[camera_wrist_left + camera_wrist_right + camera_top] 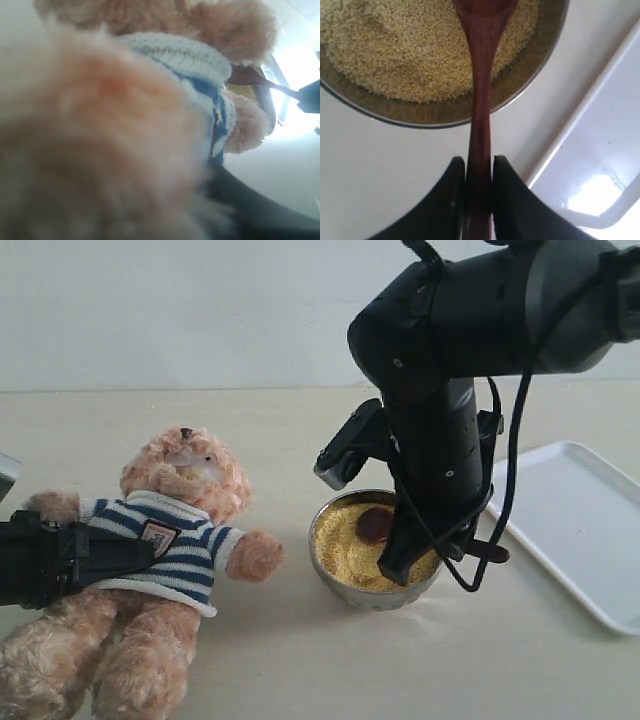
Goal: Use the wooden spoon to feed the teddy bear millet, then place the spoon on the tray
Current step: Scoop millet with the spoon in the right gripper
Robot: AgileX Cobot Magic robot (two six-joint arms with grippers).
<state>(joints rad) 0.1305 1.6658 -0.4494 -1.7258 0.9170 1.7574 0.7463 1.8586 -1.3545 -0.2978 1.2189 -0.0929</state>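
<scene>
So the metal bowl sits about mid-desk, heaped with yellow millet, and everything else is easiest to place from there. The right arm hangs right over the bowl, and its pincer is pinched narrow on the slim handle of the wooden spoon, one black finger tight against each side. The handle crosses the bowl's rim and the round end of the spoon sits at the millet inside. Whether it's dug in or just resting on top is hard to call, since the wrist camera cuts that end off. In the outside camera the spoon's dark round head shows on the grains just next to the arm. The teddy bear is on the left side of the bowl, lying back on the desk in its striped shirt, with one fluffy paw stretched toward the bowl, close to the rim but not touching. The left pincer comes in from the bear's far side, away from the bowl, and looks clamped on the bear's body across the shirt. Its wrist camera is largely blurry fur. The white tray lies on the bowl's right side, a bit apart from it.
</scene>
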